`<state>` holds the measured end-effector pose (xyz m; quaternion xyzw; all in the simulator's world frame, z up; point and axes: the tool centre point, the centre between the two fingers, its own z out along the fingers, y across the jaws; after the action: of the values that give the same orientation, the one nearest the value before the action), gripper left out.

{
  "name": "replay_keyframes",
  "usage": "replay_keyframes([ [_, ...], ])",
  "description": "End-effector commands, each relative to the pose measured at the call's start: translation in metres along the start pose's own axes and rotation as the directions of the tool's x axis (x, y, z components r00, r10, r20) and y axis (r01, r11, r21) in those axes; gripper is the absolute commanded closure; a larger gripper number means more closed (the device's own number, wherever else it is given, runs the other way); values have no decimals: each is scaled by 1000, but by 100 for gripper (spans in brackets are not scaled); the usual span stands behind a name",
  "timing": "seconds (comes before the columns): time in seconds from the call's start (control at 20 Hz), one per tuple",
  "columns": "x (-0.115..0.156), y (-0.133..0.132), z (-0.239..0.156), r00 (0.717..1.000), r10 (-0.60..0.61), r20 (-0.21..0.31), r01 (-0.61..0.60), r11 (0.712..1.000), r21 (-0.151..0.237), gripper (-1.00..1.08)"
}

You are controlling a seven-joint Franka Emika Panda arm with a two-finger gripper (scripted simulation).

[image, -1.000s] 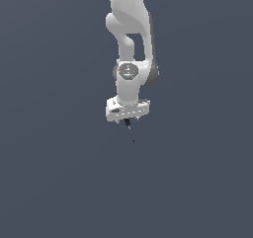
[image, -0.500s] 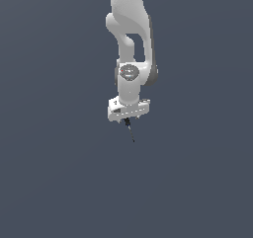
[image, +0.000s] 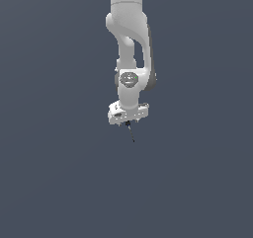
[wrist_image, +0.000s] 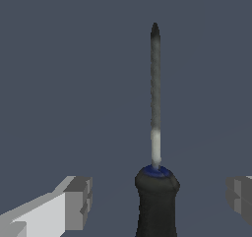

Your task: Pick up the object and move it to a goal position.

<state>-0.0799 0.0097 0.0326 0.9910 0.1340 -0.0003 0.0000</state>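
Note:
The object shows in the exterior view as a thin, short black stick just below the white gripper block. In the wrist view it has a black handle, a blue collar and a thin grey shaft with a dark tip. My gripper is open. In the wrist view the gripper straddles the handle, with one grey finger pad on one side and the other on the far side. Both pads stand apart from the handle. The handle's rear end is cut off by the frame edge.
A plain dark grey surface fills both views. The white arm reaches in from the exterior view's top. No other objects show.
The gripper block has sunk slightly toward the stick in the exterior view. The stick has not moved.

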Motion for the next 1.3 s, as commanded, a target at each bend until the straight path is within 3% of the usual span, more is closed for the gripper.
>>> replay_keyframes([
  [0.0, 0, 0, 10, 1000, -1, 0, 1, 1000, 0, -92],
  [0.3, 0, 0, 20, 1000, -1, 0, 1, 1000, 0, -92],
  [0.35, 0, 0, 20, 1000, -1, 0, 1, 1000, 0, 108],
  [0.95, 1, 2, 19, 1000, -1, 0, 1, 1000, 0, 108],
  [1.25, 8, 23, 13, 1000, -1, 0, 1, 1000, 0, 108],
])
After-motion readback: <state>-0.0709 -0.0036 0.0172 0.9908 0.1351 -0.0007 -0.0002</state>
